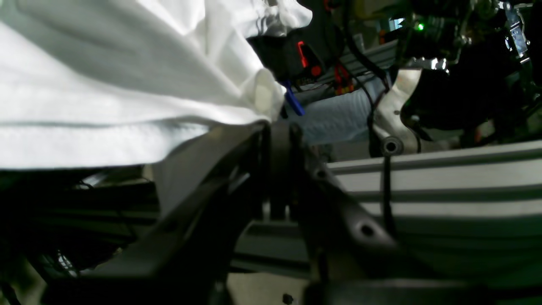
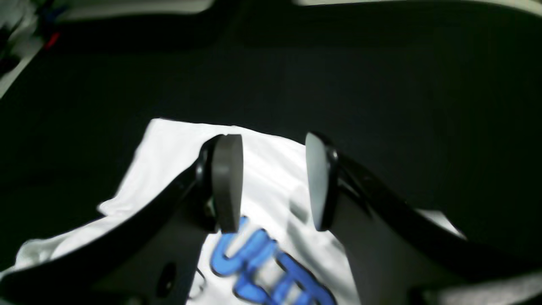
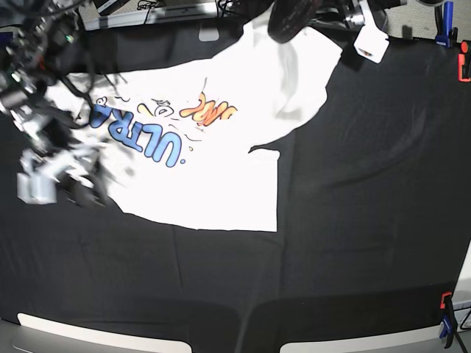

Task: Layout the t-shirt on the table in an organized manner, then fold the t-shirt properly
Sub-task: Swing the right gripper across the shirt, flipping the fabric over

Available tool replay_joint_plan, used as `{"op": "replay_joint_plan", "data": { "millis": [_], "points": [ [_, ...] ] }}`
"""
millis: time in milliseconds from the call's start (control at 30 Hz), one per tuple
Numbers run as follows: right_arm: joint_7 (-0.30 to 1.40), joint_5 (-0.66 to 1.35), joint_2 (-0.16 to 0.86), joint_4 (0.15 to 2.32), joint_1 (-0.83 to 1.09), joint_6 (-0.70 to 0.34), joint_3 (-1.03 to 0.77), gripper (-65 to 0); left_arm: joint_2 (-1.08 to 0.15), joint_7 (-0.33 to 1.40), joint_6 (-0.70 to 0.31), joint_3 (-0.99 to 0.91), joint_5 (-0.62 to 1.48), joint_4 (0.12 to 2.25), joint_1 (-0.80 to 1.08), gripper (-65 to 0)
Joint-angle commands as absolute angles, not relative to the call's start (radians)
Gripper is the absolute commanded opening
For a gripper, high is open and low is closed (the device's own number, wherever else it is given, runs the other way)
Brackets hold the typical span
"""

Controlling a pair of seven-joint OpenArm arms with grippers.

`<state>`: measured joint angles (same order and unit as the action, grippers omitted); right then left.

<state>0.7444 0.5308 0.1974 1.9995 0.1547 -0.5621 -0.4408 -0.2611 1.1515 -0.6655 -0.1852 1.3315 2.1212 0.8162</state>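
We are looking at the t-shirt (image 3: 213,169) lying print-up on the table (image 3: 353,220), toward its far left part in the base view — one portion is rising to the top edge, where the left gripper (image 1: 271,127) is working. Only the left wrist view is showing that grip: jaws pressed together on a bunched white fold, lifted clear of the cloth-covered top. The right wrist view is giving what the base view blurs — the right gripper (image 2: 273,182) hovering over the blue lettering, its pads (image 2: 227,182) standing well apart, holding nothing.
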Motion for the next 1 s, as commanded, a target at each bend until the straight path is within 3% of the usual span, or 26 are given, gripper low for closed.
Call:
{"op": "replay_joint_plan", "data": {
  "millis": [0,33,167,233,400,667,867,967],
  "points": [
    [0.707,0.521,0.21,2.018,0.117,-0.569,-0.396,-41.2,-0.263,1.135,-0.682,-0.189,1.353,2.139,0.826,-65.0],
    [0.703,0.486,0.21,2.014,0.091,-0.569,-0.342,-41.2,-0.263,1.127,-0.682,-0.189,1.343,2.139,0.826,-64.2],
    [0.696,0.361,0.21,1.943,-0.028,-0.568,-0.138,-41.2,-0.263,1.125,-0.682,-0.189,1.336,2.139,0.828,-41.2],
    [0.693,0.309,0.21,1.869,-0.092,-0.559,-0.055,-41.2,-0.263,1.129,-0.682,-0.189,1.336,2.139,0.829,-36.7],
    [0.669,0.234,0.171,1.579,-0.276,-0.545,0.065,-41.2,-0.263,1.13,-0.682,-0.189,1.336,2.139,0.828,-36.6],
    [0.662,0.137,0.071,1.039,-0.563,-0.546,0.088,-41.2,-0.263,1.129,-0.682,-0.189,1.336,2.139,0.828,-36.6],
    [0.52,0.052,0.061,0.757,-0.628,-0.551,0.088,-41.2,-0.263,1.129,-0.682,-0.189,1.336,2.139,0.828,-36.6],
    [0.516,0.056,0.061,0.712,-0.622,-0.63,0.087,-41.2,-0.263,1.129,-0.682,-0.189,1.336,2.139,0.828,-36.6]
  ]
}}
